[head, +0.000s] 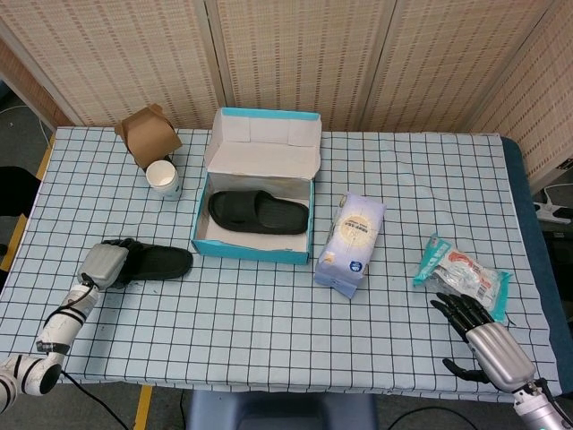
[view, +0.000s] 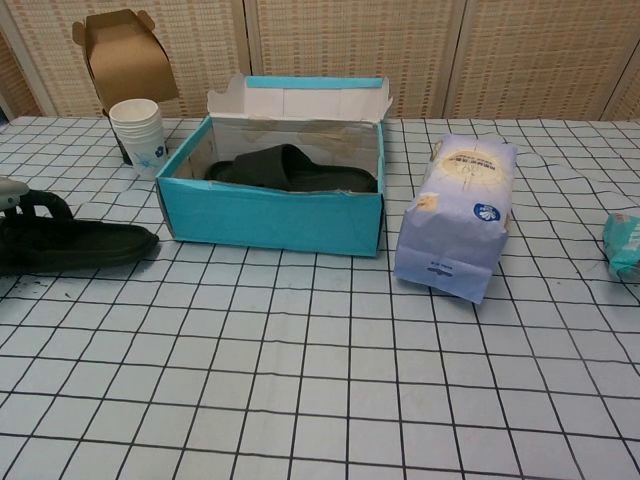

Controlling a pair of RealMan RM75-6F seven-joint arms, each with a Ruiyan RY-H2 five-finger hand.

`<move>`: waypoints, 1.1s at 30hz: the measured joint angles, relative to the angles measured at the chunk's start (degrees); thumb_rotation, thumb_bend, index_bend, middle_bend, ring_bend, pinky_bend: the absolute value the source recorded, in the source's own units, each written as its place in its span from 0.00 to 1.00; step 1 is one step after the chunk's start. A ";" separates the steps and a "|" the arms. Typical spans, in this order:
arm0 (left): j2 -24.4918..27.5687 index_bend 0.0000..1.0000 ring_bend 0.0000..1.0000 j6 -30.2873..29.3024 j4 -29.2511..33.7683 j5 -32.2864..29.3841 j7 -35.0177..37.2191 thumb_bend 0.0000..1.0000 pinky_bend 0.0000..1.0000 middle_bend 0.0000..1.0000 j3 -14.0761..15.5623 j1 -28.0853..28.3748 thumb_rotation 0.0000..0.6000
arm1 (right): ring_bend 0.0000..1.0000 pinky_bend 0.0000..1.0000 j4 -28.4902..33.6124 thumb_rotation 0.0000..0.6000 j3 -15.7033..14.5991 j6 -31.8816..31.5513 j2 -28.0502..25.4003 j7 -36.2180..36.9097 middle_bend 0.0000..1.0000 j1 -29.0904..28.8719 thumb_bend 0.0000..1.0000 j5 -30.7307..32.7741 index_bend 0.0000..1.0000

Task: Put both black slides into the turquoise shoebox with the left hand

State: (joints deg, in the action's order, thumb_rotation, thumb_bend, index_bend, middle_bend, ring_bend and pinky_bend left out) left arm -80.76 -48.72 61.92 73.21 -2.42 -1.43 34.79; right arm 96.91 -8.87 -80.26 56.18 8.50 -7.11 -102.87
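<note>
Head view: the shoebox (head: pixel 254 208) stands open on the desk (head: pixel 269 313), lid flap up at the back, with one slide (head: pixel 258 212) lying flat inside, sole down, filling most of the floor. The second slide (head: pixel 154 262) lies on the desk just left of the shoebox and a little nearer the front edge. The left robot hand (head: pixel 106 265) is at its toe end, fingers on the strap; it looks to be grasping there, though the contact is too small to be sure. The right robot hand (head: pixel 479 336) hovers far right of the shoebox near the front edge, released, fingers apart, holding nothing, just beside a snack packet (head: pixel 462 270). A white bag (head: pixel 350 244) stands just right of the shoebox. Behind and left of the shoebox are a paper cup (head: pixel 164 177) and a brown carton (head: pixel 148 135); what they hold cannot be seen.

Chest view: the slide left of the shoebox (view: pixel 270 205) looks thin and low; I judge it light, rubbery and bendy, so the heel will droop if lifted by the toe. The strap arch is the best hold. Only a sliver of the left robot hand (view: pixel 10 189) shows at the frame edge. Inside the shoebox, the first slide (view: pixel 290 167) leaves little room, so the second will likely go on top.
</note>
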 measured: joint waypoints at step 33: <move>14.22 0.67 0.64 -21.69 19.40 12.11 5.30 0.93 0.73 0.73 -1.88 -6.63 1.00 | 0.00 0.00 -0.21 1.00 -0.46 0.08 0.10 0.34 0.00 -0.21 0.17 -0.84 0.00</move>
State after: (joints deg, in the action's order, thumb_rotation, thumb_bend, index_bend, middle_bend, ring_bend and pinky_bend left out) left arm -66.54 -70.41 81.32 85.31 2.88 -3.31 28.16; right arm 96.70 -9.33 -80.18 56.28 8.84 -7.32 -103.71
